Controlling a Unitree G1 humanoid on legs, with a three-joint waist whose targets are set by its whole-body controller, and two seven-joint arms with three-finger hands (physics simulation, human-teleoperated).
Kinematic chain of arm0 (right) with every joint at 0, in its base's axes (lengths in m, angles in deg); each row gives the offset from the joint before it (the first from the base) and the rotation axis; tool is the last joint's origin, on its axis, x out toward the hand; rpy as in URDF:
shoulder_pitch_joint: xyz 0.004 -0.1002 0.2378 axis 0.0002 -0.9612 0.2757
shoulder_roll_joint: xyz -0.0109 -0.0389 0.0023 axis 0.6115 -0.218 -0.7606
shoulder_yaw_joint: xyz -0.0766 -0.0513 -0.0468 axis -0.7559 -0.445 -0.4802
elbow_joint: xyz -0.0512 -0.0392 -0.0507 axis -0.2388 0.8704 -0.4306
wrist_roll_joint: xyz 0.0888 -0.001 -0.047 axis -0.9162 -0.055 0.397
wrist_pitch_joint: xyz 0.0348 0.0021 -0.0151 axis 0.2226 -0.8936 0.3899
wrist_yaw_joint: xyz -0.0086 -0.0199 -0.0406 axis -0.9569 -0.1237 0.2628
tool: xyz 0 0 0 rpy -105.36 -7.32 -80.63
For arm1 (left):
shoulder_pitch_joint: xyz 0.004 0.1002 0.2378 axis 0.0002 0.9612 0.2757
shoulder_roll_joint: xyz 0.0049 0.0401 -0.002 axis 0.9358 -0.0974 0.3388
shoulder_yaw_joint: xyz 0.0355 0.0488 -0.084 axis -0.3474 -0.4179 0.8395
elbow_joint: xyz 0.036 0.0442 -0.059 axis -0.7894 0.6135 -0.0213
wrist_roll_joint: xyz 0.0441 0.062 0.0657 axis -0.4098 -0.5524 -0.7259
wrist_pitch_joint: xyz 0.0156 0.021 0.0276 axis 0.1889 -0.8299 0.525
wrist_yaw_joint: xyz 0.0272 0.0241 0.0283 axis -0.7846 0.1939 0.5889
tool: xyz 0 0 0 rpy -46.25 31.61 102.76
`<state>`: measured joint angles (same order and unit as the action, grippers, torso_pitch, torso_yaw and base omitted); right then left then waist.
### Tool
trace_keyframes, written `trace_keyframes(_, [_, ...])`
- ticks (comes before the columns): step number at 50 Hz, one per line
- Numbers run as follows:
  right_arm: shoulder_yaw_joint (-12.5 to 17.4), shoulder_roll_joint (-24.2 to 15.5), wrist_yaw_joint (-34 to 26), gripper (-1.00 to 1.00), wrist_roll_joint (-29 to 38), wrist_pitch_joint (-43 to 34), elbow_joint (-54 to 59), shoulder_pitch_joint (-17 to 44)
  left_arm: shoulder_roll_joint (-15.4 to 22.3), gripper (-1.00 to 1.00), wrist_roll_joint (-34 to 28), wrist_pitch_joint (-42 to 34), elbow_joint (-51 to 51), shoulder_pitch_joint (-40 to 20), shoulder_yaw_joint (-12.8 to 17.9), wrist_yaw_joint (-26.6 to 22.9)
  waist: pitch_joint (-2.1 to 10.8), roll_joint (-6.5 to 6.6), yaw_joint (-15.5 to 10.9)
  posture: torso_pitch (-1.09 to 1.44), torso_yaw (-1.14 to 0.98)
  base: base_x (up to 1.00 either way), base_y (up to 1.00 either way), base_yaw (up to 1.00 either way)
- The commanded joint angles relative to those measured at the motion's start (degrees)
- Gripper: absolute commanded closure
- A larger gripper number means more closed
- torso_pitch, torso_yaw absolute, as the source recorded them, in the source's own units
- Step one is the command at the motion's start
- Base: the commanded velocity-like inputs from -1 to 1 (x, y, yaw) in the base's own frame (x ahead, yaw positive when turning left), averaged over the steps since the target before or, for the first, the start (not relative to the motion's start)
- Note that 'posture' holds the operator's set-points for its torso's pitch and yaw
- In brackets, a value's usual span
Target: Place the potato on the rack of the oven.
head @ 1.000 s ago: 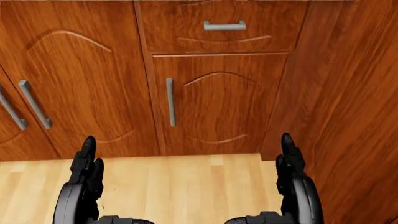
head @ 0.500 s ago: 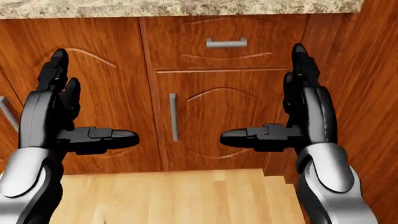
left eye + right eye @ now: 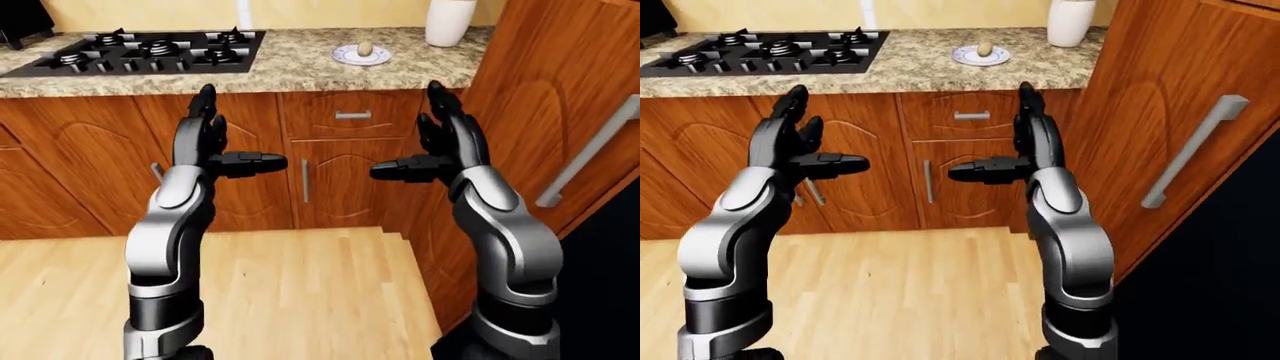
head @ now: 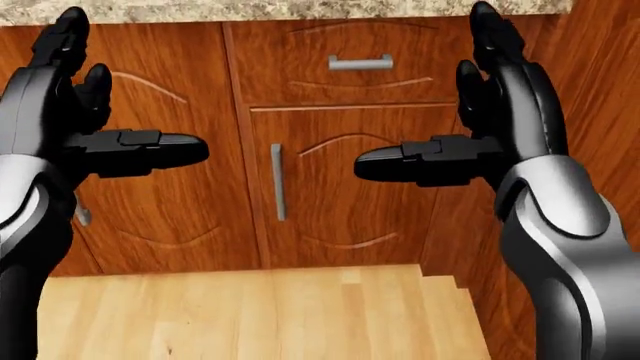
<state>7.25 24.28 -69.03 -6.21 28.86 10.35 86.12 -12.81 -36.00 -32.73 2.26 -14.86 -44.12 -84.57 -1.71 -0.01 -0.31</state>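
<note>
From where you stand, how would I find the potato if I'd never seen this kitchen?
Find the speckled granite counter with the black stove on its left part. To the stove's right sits a small white plate, beside a tall white vase. The potato is the small tan lump on that plate, the only food there.

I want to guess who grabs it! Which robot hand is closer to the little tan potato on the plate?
Right. The right hand is raised just below-right of the small tan potato; the left hand is farther left.
</note>
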Motion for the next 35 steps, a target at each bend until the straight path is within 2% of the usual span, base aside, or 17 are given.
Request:
trace_keyframes(1, [0.6, -0.7, 0.0, -1.00, -0.2, 1.4, -2.4, 2.0, 0.7, -1.00, 0.1, 1.8, -2.3, -2.1, 0.4, 0.0, 1.52, 0.29, 0.1, 0.00, 0.00, 0.14, -0.02, 0.00])
trace_keyframes(4, [1.0, -1.0, 0.2, -1.00, -0.3, 1.6, -2.3, 2.3, 0.7, -1.00, 0.0, 2.0, -2.0, -2.4, 0.5, -0.1, 0.39, 0.06, 0.1, 0.00, 0.00, 0.19, -0.04, 0.00])
trace_keyframes(8, [1.4, -1.9, 0.4, -1.00, -0.9, 0.2, -2.6, 3.9, 0.7, -1.00, 0.2, 1.1, -2.8, -2.8, 0.4, 0.2, 0.10, -2.61, 0.1, 0.00, 0.00, 0.22, -0.04, 0.00])
trace_keyframes(9, [1.5, -2.0, 0.5, -1.00, -1.0, 0.0, -2.7, 4.1, 0.7, -1.00, 0.3, 0.6, -3.2, -2.9, 0.4, 0.3, 0.16, -1.53, 0.3, 0.00, 0.00, 0.23, -0.04, 0.00])
trace_keyframes(12, [1.5, -2.3, 0.6, -1.00, -1.2, -0.4, -2.8, 4.6, 0.7, -1.00, 0.3, 0.9, -2.8, -2.8, 0.3, 0.2, 0.36, -1.76, 0.1, 0.00, 0.00, 0.24, -0.04, 0.00])
trace_keyframes(17, [1.4, -2.4, 0.7, -1.00, -1.3, -0.5, -2.3, 5.1, 0.8, -1.00, 0.5, 0.8, -2.7, -3.0, 0.4, 0.1, -0.08, 0.62, 0.1, 0.00, 0.00, 0.23, -0.04, 0.00])
trace_keyframes(19, [1.6, -2.7, 0.7, -1.00, -1.4, -0.7, -2.4, 5.4, 0.8, -1.00, 0.4, 1.3, -2.1, -3.1, 0.4, 0.0, -0.02, 2.83, 0.5, 0.00, 0.00, 0.24, -0.04, 0.00])
trace_keyframes(20, [1.7, -2.7, 0.7, -1.00, -1.5, -1.0, -2.5, 5.5, 0.8, -1.00, 0.4, 0.9, -2.4, -3.3, 0.3, 0.2, 0.43, 4.69, 0.6, 0.00, 0.00, 0.23, -0.05, 0.00])
trace_keyframes(21, [1.6, -2.8, 0.7, -1.00, -1.4, -0.9, -2.6, 5.3, 0.7, -1.00, 0.4, 0.8, -2.6, -3.2, 0.2, 0.3, 1.13, 4.85, 0.8, 0.00, 0.00, 0.24, -0.05, 0.00])
trace_keyframes(22, [1.7, -2.7, 0.7, -1.00, -1.5, -0.8, -2.6, 5.2, 0.6, -1.00, 0.5, 0.5, -3.0, -3.1, 0.2, 0.4, 0.46, 3.94, 0.2, 0.00, 0.00, 0.24, -0.05, 0.00])
trace_keyframes(23, [1.7, -2.8, 0.7, -1.00, -1.5, -0.7, -2.7, 5.0, 0.6, -1.00, 0.5, 0.4, -3.3, -2.9, 0.3, 0.4, 0.22, 4.43, 0.6, 0.00, 0.00, 0.25, -0.05, 0.00])
trace_keyframes(26, [1.4, -2.5, 0.7, -1.00, -1.4, -0.2, -2.7, 4.5, 0.6, -1.00, 0.7, 0.1, -3.8, -2.7, 0.4, 0.4, 0.88, 3.09, 0.1, 0.00, 0.00, 0.24, -0.05, 0.00])
trace_keyframes(29, [1.5, -2.6, 0.8, -1.00, -1.4, -0.5, -2.5, 5.0, 0.7, -1.00, 0.7, 0.0, -3.7, -2.8, 0.3, 0.3, 0.52, 1.80, -0.2, 0.00, 0.00, 0.26, -0.07, 0.00])
trace_keyframes(32, [1.6, -2.8, 0.7, -1.00, -1.3, -0.1, -2.2, 5.1, 0.7, -1.00, 0.6, 0.4, -3.3, -2.6, 0.3, 0.2, 0.66, -0.79, -0.8, 0.00, 0.00, 0.27, -0.07, 0.00])
trace_keyframes(33, [1.6, -2.8, 0.7, -1.00, -1.3, -0.2, -2.3, 5.0, 0.7, -1.00, 0.6, 0.3, -3.4, -2.7, 0.4, 0.2, 0.94, -2.24, -0.9, 0.00, 0.00, 0.27, -0.08, 0.00])
trace_keyframes(34, [1.6, -2.8, 0.7, -1.00, -1.4, -0.3, -2.4, 5.0, 0.6, -1.00, 0.5, 0.5, -3.2, -2.8, 0.2, 0.2, 1.60, -4.38, -0.9, 0.00, 0.00, 0.26, -0.09, 0.00])
trace_keyframes(35, [1.7, -2.9, 0.6, -1.00, -1.4, -0.2, -2.3, 5.0, 0.5, -1.00, 0.5, 0.5, -3.3, -2.8, 0.1, 0.2, 1.14, -2.25, -0.3, 0.00, 0.00, 0.26, -0.07, 0.00])
